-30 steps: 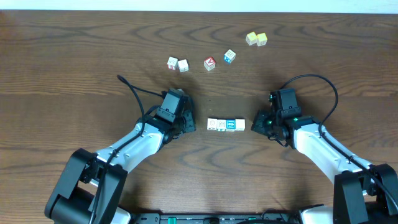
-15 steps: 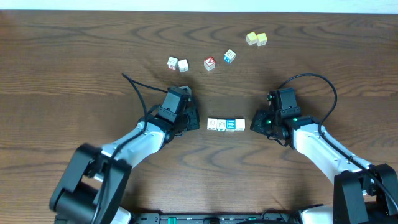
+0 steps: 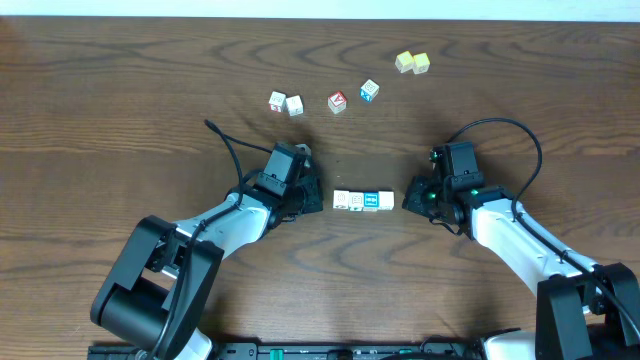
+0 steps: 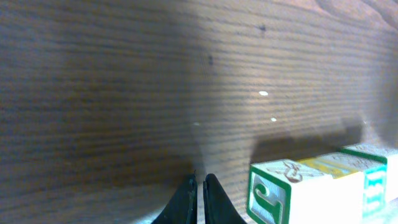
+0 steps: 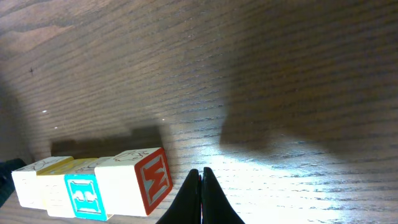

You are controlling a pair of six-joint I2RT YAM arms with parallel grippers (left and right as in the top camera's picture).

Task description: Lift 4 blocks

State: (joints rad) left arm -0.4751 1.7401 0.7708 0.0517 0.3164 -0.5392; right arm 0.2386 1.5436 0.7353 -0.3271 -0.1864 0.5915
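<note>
**Four small white-and-blue printed toy blocks (image 3: 363,200): flanked, ungripped**

Blocks sit in one touching row mid dark wooden worktop (image 3: 120,150). Left pincer (image 3: 318,203) closed, empty; row just beside, at its 3 o'clock. Right pincer (image 3: 408,204) closed, empty; row at its 9 o'clock.

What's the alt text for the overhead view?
Four blocks sit in a touching row on the table, with the shut left fingers just off one end and the shut right fingers off the other. Six loose cubes lie scattered farther back.
</note>
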